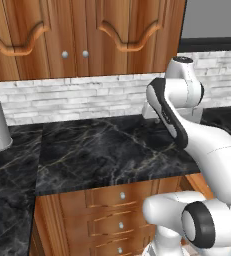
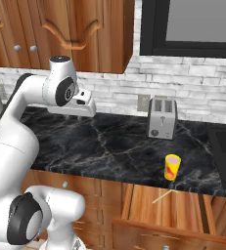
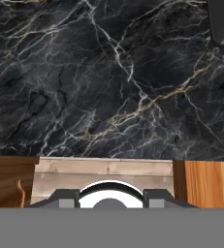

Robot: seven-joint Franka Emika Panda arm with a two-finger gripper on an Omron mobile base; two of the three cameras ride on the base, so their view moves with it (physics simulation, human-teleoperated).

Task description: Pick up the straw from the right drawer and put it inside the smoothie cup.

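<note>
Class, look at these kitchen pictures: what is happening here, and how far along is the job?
A white robot arm is raised over the black marble counter, its gripper holding nothing. The straw lies in the open right drawer, slanted, near the counter edge. The smoothie cup stands upright on the counter just above it, in front of a silver toaster. Nothing has been picked up yet, and whether the gripper is open or shut is not clear.

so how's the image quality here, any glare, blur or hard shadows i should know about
Right base view: flat, even lighting; the straw in the open drawer is a thin, faint line; the yellow cup casts barely any shadow. Left base view: soft and slightly blurry, no glare on the dark counter. Hand view: marble veins look sharp, no highlights.
</note>
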